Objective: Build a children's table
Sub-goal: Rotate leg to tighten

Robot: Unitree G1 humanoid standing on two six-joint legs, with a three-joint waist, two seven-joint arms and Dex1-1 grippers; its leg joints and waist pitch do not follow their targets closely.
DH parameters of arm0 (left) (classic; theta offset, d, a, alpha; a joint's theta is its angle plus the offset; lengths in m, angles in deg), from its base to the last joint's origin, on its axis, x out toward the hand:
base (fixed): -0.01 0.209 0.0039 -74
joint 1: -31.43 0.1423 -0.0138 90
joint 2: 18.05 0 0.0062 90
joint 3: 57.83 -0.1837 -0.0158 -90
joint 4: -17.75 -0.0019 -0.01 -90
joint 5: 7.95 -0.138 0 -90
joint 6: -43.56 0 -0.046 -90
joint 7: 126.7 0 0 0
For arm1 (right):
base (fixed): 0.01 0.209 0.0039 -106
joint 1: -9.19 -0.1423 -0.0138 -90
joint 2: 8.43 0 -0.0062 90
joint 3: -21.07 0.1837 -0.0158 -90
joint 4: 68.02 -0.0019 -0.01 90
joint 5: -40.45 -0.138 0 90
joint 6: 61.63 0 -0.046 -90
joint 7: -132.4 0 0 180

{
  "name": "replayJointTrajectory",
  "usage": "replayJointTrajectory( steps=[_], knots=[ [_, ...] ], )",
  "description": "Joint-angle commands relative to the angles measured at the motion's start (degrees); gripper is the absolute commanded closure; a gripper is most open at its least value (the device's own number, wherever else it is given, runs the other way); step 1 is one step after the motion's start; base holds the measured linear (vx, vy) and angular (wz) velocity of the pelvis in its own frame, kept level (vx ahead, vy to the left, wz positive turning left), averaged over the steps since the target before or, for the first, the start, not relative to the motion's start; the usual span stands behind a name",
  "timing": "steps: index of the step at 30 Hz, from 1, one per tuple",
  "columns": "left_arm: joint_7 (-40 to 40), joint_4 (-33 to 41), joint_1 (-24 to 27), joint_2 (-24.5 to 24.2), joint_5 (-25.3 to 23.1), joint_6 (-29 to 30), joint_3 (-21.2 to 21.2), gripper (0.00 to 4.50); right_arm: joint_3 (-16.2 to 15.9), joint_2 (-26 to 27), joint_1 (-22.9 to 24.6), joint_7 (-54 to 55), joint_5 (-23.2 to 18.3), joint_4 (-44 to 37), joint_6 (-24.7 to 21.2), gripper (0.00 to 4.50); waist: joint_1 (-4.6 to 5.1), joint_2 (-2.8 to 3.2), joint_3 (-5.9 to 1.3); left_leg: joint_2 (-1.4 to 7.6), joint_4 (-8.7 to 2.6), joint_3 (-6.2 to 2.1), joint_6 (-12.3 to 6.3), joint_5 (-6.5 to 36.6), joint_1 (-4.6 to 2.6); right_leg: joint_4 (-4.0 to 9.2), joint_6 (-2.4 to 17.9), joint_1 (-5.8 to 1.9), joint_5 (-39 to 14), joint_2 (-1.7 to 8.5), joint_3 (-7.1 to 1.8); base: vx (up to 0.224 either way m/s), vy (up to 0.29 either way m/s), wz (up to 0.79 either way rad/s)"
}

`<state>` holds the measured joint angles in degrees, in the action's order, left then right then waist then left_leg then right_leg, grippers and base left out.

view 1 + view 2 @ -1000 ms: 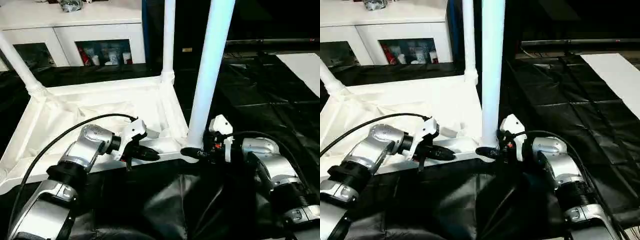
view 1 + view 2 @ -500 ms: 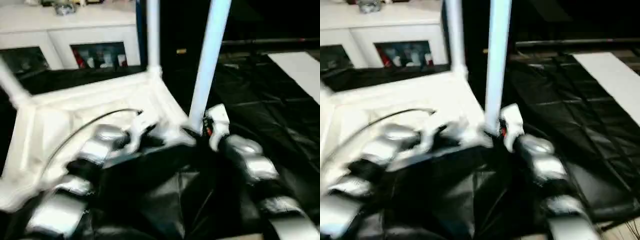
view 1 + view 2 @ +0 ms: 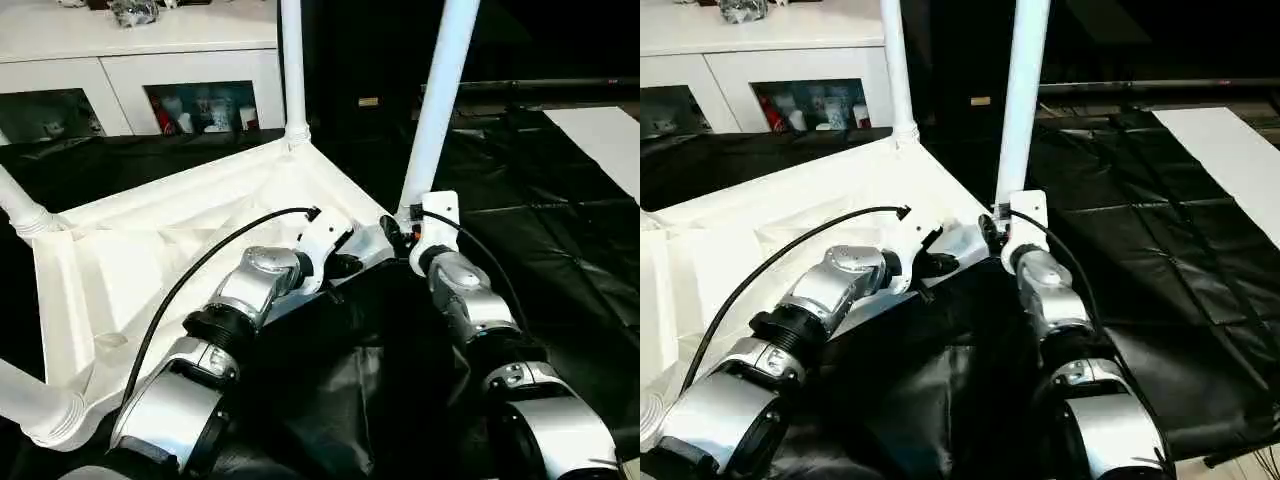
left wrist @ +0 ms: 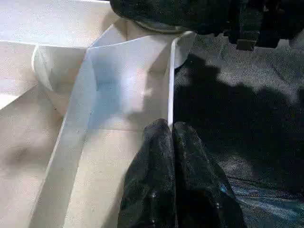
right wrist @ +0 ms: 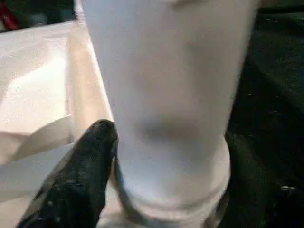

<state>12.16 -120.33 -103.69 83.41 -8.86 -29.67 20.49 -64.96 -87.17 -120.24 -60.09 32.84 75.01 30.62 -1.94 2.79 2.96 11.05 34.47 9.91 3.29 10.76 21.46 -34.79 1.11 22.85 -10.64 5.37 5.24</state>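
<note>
Tabletop (image 3: 150, 260) shown upturned on black sheet, swung round since a second ago. Near-right leg (image 3: 440, 100) clamped at base by right gripper (image 3: 398, 232) (12 o'clock of its forearm). Left gripper (image 4: 172, 142) closed, pressed on rim. Repositioning judged underway.

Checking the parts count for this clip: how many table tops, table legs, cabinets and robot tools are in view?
Table top: 1
Table legs: 4
Cabinet: 1
Robot tools: 2, left tool and right tool
Total: 8
</note>
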Motion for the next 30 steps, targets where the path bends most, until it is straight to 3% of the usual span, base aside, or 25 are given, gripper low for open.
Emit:
replayJointTrajectory(
  steps=[1,2,3,5,7,8,10,11,16,17,19,22,25,30],
  knots=[
    [-0.87,0.56,0.90,-0.99,-0.77,-0.28,-0.70,4.50,-1.62,1.72,1.09,-3.98,-1.42,-0.45,0.40,0.87,0.18,-0.45,-3.97,1.46,-3.79,-0.25,-5.78,8.96,-0.06,4.32,13.64,-3.44,-8.98,3.11,-2.48,0.000,0.000,0.00],
    [-2.76,1.45,1.51,-1.77,-0.89,-0.26,-1.45,4.50,-1.69,1.36,1.35,-5.21,-1.94,-1.39,0.38,0.87,0.37,-0.62,-3.98,1.46,-3.88,-0.38,-5.61,9.18,0.16,4.32,13.42,-3.72,-9.47,3.16,-2.41,0.000,0.000,0.00],
    [-4.06,1.84,1.78,-2.22,-0.94,-1.01,-1.97,4.50,-1.80,1.16,1.45,-5.90,-2.23,-1.86,0.36,0.76,0.34,0.01,-4.04,1.45,-3.87,-0.46,-5.57,9.29,0.06,4.32,13.51,-3.68,-9.46,3.21,-2.39,0.000,0.000,0.00],
    [-7.97,3.55,2.73,-3.88,-0.87,-0.63,-3.30,4.50,-2.78,-0.16,2.62,-9.36,-2.88,-4.95,-1.31,0.53,0.75,-0.26,-4.07,1.54,-3.84,-0.44,-5.51,9.20,0.02,4.20,14.33,-3.76,-7.57,3.02,-2.41,0.000,0.000,0.00],
    [-13.11,5.56,3.94,-6.11,-0.89,-1.91,-4.89,4.50,-4.14,-2.17,4.56,-14.50,-3.38,-9.07,-3.35,0.53,0.69,-0.03,-4.16,1.61,-3.77,-0.43,-6.36,8.36,-0.03,4.02,14.79,-3.83,-5.44,2.97,-2.49,0.000,0.000,0.00],
    [-18.61,8.11,5.49,-9.44,-1.25,-3.43,-6.77,4.50,-6.26,-5.67,7.99,-20.88,-3.92,-15.24,-5.74,0.53,0.52,0.14,-4.21,1.67,-3.71,-0.49,-7.17,7.65,-0.10,3.90,15.12,-3.90,-3.39,2.87,-2.47,0.000,0.000,0.00],
    [-23.44,10.36,6.75,-12.00,-0.68,-4.69,-7.66,4.50,-7.87,-8.73,11.06,-26.34,-4.04,-20.20,-6.94,0.53,0.21,0.20,-4.07,1.87,-3.74,-0.40,-7.56,7.98,-0.15,3.76,15.29,-3.78,-2.89,2.83,-2.50,0.000,0.000,0.00],
    [-25.41,11.35,7.21,-13.28,-0.27,-4.85,-7.77,4.50,-8.59,-10.39,12.72,-28.95,-4.47,-22.91,-7.65,0.53,0.21,0.44,-4.02,1.91,-3.82,-0.26,-6.86,8.87,-0.29,3.79,15.44,-3.56,-4.14,2.80,-2.53,0.000,0.000,0.00],
    [-31.76,13.95,8.36,-17.80,1.93,-8.06,-6.78,4.50,-10.71,-16.86,19.00,-38.03,-7.13,-32.96,-10.37,0.53,-0.40,0.48,-3.67,2.20,-4.29,-0.28,-4.47,12.50,-0.59,4.28,14.03,-3.41,-9.40,2.84,-2.77,0.000,0.000,0.00],
    [-33.02,14.02,8.39,-19.09,2.11,-9.30,-6.58,4.50,-11.38,-18.06,20.29,-39.90,-7.65,-34.83,-10.73,0.53,-0.26,0.96,-3.59,2.14,-4.43,-0.40,-4.03,13.08,-0.45,4.40,13.77,-3.41,-10.09,2.84,-2.72,0.000,0.000,0.00],
    [-33.95,14.26,8.41,-19.80,2.31,-9.12,-6.55,4.50,-11.75,-18.62,21.11,-40.84,-8.04,-36.48,-11.66,0.53,0.04,0.72,-3.60,1.97,-4.46,-0.43,-3.45,13.66,-0.42,4.46,13.58,-3.47,-10.65,2.81,-2.73,0.000,0.000,0.00],
    [-36.12,14.43,7.78,-18.78,5.15,-5.41,-5.29,3.95,-12.32,-18.33,21.59,-40.87,-7.94,-38.38,-13.06,0.45,0.17,0.63,-3.67,1.80,-4.33,-0.39,-3.14,12.65,-0.34,4.44,13.63,-3.49,-11.25,2.94,-2.75,0.000,0.000,0.00],
    [-34.51,14.27,7.93,-16.75,5.47,-8.58,-4.87,3.71,-12.68,-16.92,20.89,-40.09,-6.98,-37.93,-13.55,0.45,0.04,0.23,-3.74,1.81,-4.12,-0.32,-3.65,11.06,-0.24,4.47,14.25,-3.39,-10.10,2.95,-2.75,0.000,0.000,0.00],
    [-31.44,11.99,7.90,-15.87,1.47,-13.63,-7.19,3.52,-13.33,-16.94,20.77,-39.81,-6.95,-39.15,-14.82,0.45,0.06,0.36,-3.91,1.92,-4.02,-0.43,-4.46,9.30,-0.27,4.03,13.88,-3.49,-7.04,2.85,-2.75,0.000,0.000,0.00]
  ],
)
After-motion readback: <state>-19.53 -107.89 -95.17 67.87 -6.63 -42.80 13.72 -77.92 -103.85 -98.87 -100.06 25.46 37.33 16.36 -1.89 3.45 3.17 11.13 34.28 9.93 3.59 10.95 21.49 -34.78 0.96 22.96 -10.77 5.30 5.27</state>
